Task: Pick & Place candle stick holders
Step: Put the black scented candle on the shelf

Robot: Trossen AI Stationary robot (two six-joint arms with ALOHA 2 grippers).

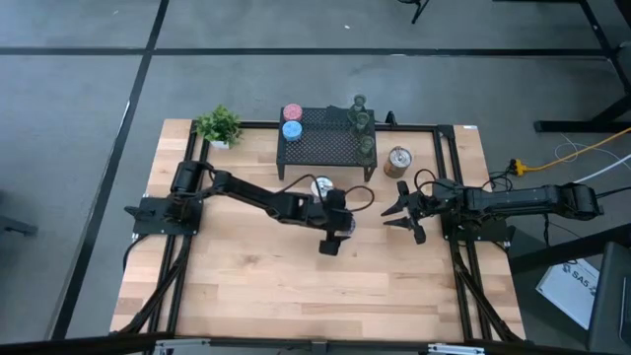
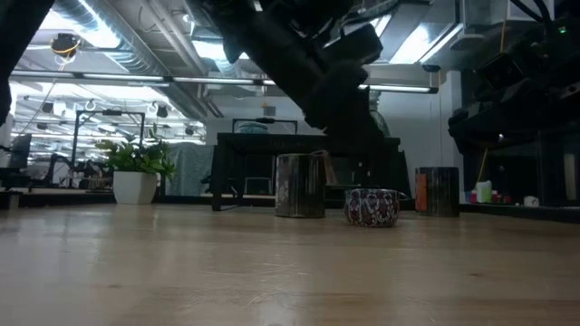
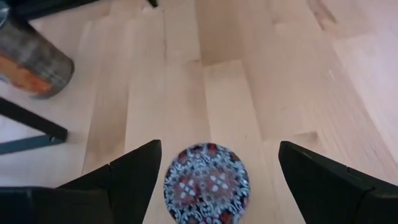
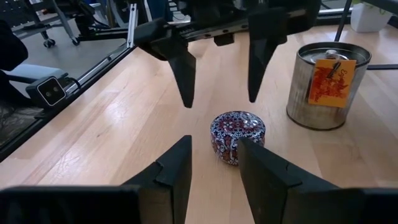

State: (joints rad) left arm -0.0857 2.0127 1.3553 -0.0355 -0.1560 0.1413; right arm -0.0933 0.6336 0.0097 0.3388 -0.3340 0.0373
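Your left gripper hangs wide open, empty, over the upright patterned holder; silver holder's orange label seems illegible.

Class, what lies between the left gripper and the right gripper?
One patterned candle stick holder stands between left gripper and right gripper, shown in the right wrist view.

From above, the wooden surface carried a black mesh stand at its far edge, with a pink holder and a blue holder on its left end and greenish glass holders along its right. A silver-and-orange holder stood just right of the stand. A small potted plant sat at the far left. The left claw hung near mid-surface; the right claw, fingers spread, pointed toward it.
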